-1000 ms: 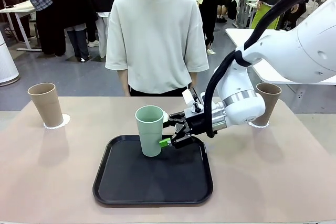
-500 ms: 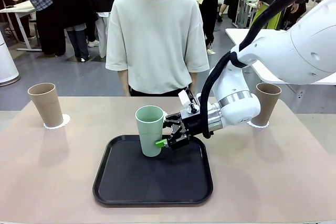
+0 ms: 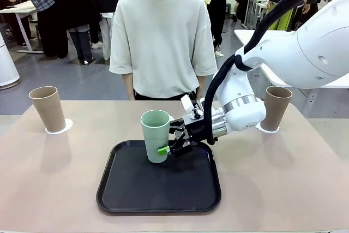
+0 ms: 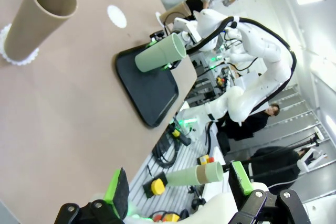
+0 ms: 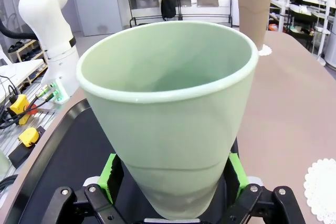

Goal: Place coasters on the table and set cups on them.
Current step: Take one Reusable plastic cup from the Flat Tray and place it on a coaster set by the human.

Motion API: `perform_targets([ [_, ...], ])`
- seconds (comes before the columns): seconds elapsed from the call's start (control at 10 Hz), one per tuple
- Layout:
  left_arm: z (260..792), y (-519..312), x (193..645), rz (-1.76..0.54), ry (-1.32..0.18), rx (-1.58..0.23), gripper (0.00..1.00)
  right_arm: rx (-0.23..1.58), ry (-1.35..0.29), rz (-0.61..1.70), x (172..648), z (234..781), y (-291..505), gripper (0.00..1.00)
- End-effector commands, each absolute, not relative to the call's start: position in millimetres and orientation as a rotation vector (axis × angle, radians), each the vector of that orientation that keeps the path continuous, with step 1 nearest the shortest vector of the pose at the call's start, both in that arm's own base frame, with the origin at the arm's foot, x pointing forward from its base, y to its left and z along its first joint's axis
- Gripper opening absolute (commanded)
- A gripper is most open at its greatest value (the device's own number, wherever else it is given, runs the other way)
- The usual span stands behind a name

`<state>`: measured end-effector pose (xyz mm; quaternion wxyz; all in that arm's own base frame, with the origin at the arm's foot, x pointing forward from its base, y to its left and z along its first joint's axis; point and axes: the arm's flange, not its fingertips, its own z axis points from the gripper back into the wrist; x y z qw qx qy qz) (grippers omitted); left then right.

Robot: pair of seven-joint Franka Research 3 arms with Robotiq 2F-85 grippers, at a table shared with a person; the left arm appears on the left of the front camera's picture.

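Right gripper (image 3: 170, 146) moved left toward mint cup (image 3: 155, 135) on black tray (image 3: 125, 195), pads flanking cup, clamp uncertain.

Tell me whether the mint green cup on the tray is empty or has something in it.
Empty. The right wrist view looks down into the mint green cup and shows bare inner walls. It stands upright on the black tray, between the right gripper's fingers.

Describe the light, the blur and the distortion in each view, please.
Front view: even light, soft shadows beside the tan cup, all sharp. Left wrist view: rolled and stretched wide, ceiling lamp glaring. Right wrist view: the mint cup swells large between the right gripper pads, background sharp.
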<state>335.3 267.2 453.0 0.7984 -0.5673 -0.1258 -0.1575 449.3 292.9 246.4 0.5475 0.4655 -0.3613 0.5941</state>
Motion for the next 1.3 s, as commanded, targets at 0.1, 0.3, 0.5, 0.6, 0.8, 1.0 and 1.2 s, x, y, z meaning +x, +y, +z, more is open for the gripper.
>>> perform_targets([
  [0.1,455.7,267.5,335.1,-0.317,-0.267,-1.207,1.0,1.14,-0.825,1.421,453.3,242.8,308.0,0.7],
  [0.3,455.7,267.5,335.1,-0.317,-0.267,-1.207,1.0,1.145,-0.811,1.421,453.0,243.3,307.9,0.14],
  [0.5,455.7,267.5,335.1,-0.317,-0.267,-1.207,1.0,1.152,-0.807,1.422,453.4,242.3,307.5,0.0],
  [0.6,455.7,267.5,335.1,-0.317,-0.267,-1.207,1.0,1.154,-0.808,1.424,453.8,242.3,307.6,0.0],
  [0.8,455.7,267.5,335.1,-0.317,-0.267,-1.207,1.0,1.178,-0.822,1.41,449.2,250.2,304.9,0.25],
  [1.0,455.7,267.5,335.1,-0.317,-0.267,-1.207,1.0,1.229,-0.787,1.34,439.4,300.1,303.8,0.25],
  [1.2,455.7,267.5,335.1,-0.317,-0.267,-1.207,1.0,1.273,-0.716,1.272,443.8,359.6,302.4,0.25],
])
